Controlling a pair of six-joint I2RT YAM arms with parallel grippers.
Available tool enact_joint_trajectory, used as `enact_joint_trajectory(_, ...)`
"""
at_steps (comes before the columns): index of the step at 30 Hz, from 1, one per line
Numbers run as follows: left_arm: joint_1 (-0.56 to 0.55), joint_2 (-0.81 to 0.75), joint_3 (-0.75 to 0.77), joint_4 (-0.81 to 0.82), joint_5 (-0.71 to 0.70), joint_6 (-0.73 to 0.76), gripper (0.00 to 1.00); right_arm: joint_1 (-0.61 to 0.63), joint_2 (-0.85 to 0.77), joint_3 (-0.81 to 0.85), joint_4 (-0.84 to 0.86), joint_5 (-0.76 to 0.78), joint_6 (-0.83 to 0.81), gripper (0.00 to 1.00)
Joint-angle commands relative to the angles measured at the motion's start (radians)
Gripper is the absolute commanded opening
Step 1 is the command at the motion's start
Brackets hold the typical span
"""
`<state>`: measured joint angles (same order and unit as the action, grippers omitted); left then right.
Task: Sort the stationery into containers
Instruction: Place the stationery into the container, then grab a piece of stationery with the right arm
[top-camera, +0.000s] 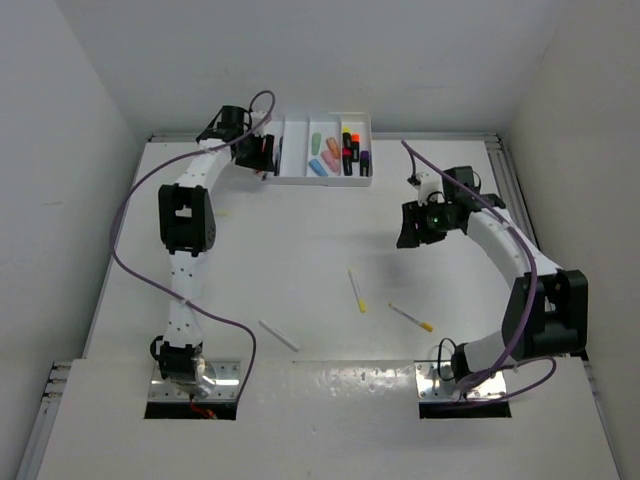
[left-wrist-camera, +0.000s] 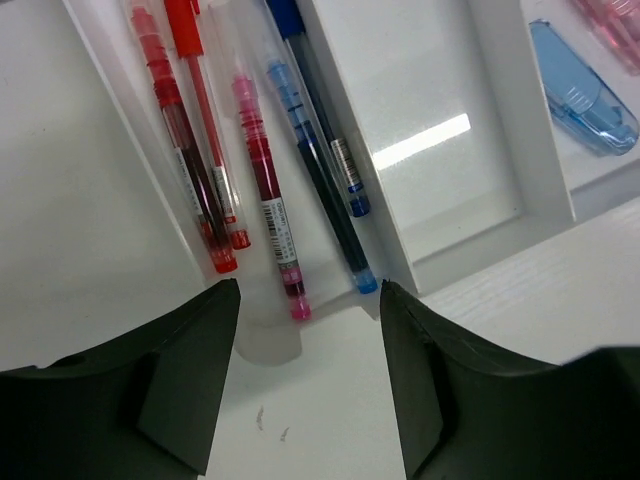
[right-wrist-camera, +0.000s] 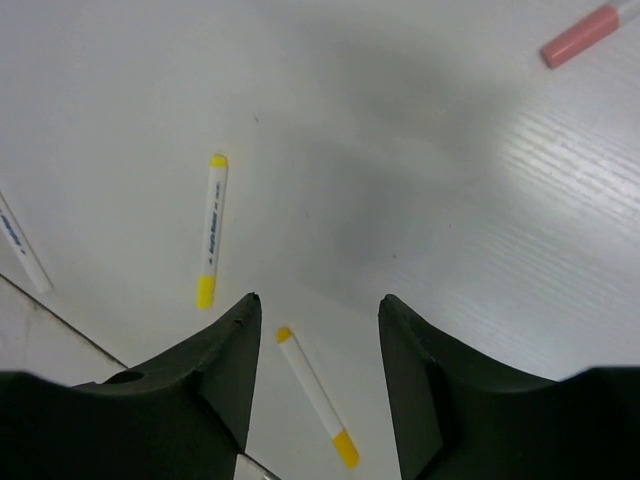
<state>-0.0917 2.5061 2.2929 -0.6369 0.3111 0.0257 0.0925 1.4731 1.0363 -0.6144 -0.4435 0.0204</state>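
The left tool (left-wrist-camera: 308, 292) hangs spread and empty over the tray's (top-camera: 322, 181) end compartment, where red pens (left-wrist-camera: 185, 150) and blue pens (left-wrist-camera: 320, 170) lie. The right tool (right-wrist-camera: 318, 305), also spread and empty, hovers above two yellow-tipped pens (right-wrist-camera: 211, 230) on the tabletop (right-wrist-camera: 420, 180)

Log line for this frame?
left gripper: open, empty, at tray compartment holding red pens, blue pens | right gripper: open, empty, above table | loose: two yellow-tipped pens, white pen | sorting unfinished
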Motion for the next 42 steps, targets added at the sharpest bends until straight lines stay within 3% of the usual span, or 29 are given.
enact_joint_trajectory(1, 0.026, -0.111, 0.045, 0.04, 0.054, -0.015, 0.65, 0.041, -0.069, -0.036, -0.039, 0.051, -0.103, 0.48)
enact_joint_trajectory(8, 0.04, -0.452, -0.067, 0.065, 0.247, -0.086, 0.64, 0.173, -0.115, -0.09, -0.199, 0.173, -0.324, 0.31)
enact_joint_trajectory(13, 0.029, -0.689, -0.375, 0.045, 0.319, -0.066, 0.63, 0.257, -0.183, -0.215, -0.2, 0.253, -0.323, 0.3)
enact_joint_trajectory(19, -0.006, -0.999, -0.804, 0.17, 0.289, -0.003, 0.65, 0.349, -0.226, -0.352, -0.122, 0.367, -0.287, 0.3)
enact_joint_trajectory(22, -0.02, -1.11, -0.886, 0.215, 0.275, -0.015, 0.66, 0.398, -0.215, -0.397, -0.09, 0.4, -0.277, 0.3)
enact_joint_trajectory(37, -0.082, -1.33, -1.144, 0.354, 0.348, -0.045, 0.67, 0.47, -0.105, -0.505, 0.033, 0.465, -0.312, 0.28)
enact_joint_trajectory(42, -0.109, -1.342, -1.248, 0.393, 0.396, -0.084, 0.66, 0.503, -0.108, -0.498, 0.035, 0.479, -0.362, 0.05)
